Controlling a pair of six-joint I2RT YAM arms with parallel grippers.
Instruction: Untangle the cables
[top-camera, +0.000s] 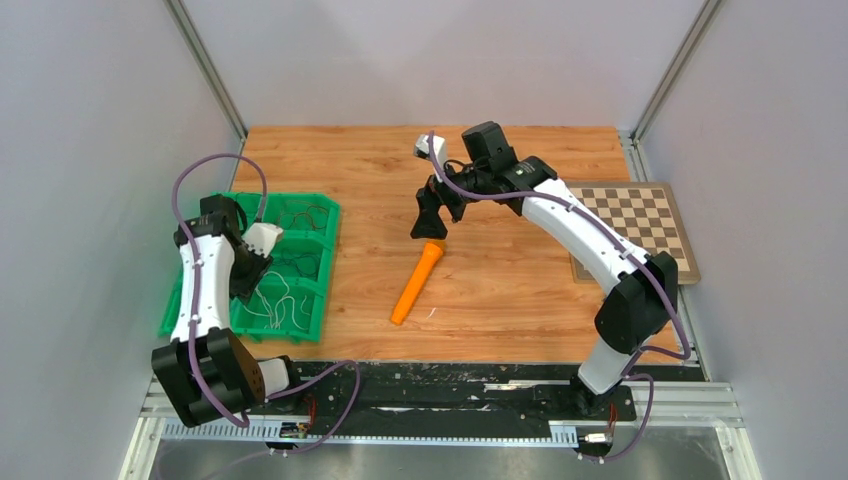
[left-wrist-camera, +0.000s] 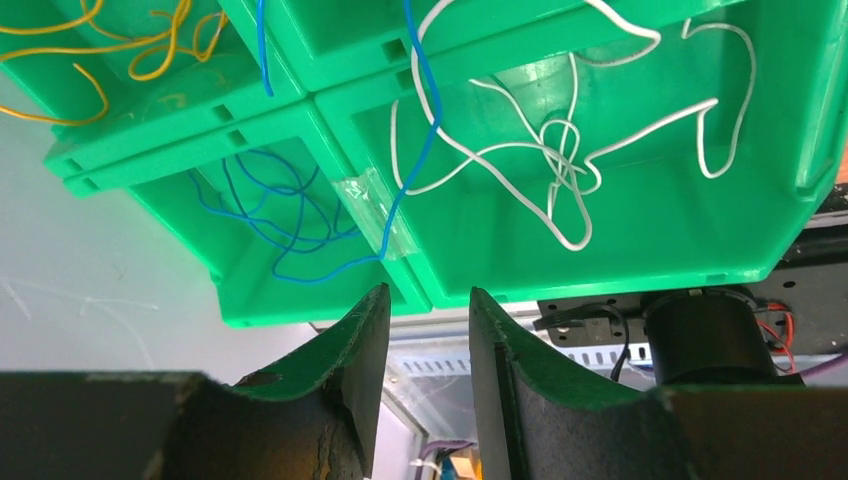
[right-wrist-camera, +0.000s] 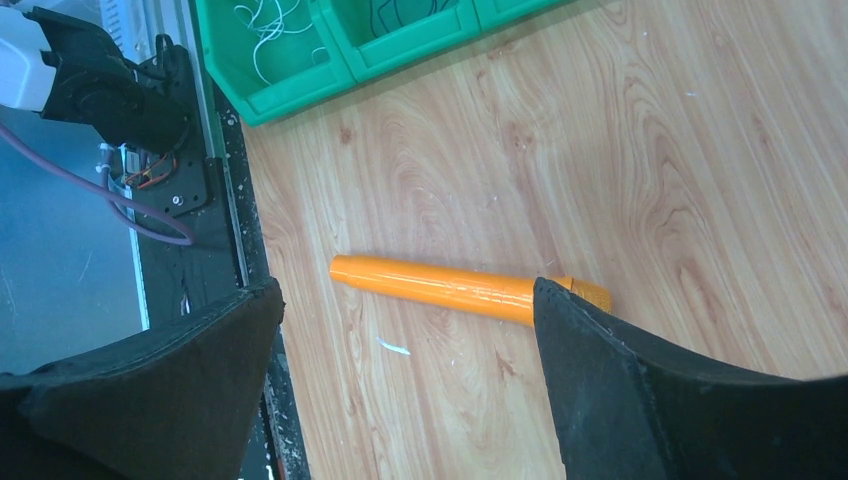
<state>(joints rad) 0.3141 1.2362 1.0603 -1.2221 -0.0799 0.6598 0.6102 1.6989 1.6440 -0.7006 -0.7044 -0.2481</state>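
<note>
Left wrist view: my left gripper (left-wrist-camera: 428, 296) has its jaws part-spread with nothing between them. It's just off the near wall of the green tray (left-wrist-camera: 640, 272). Dead ahead of the gap, one strand of the blue cables (left-wrist-camera: 285, 215) crosses the divider (left-wrist-camera: 340, 140). It runs away from me, long axis roughly in line with the gap. White tangle (left-wrist-camera: 560, 170) sits ahead-right in its own bin, yellow cables (left-wrist-camera: 150, 40) far left. Left arm is clearly nearer. My right gripper (right-wrist-camera: 408, 288) is spread wide over the orange marker (right-wrist-camera: 440, 287), holding nothing, well apart from the tray.
</note>
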